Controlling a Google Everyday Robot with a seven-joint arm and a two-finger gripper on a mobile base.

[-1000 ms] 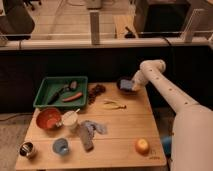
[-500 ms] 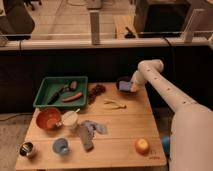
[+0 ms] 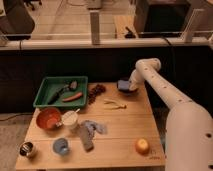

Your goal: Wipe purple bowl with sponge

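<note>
The purple bowl sits at the far right corner of the wooden table. A bluish patch inside it looks like the sponge, though I cannot tell it clearly from the bowl. My gripper is at the bowl's right rim, reaching down from the white arm, and it hides part of the bowl.
A green tray with utensils stands at the back left, with dark grapes beside it. A yellow peel lies mid-table. An orange bowl, white cup, grey cloth, blue cup, metal can and orange fruit stand nearer the front.
</note>
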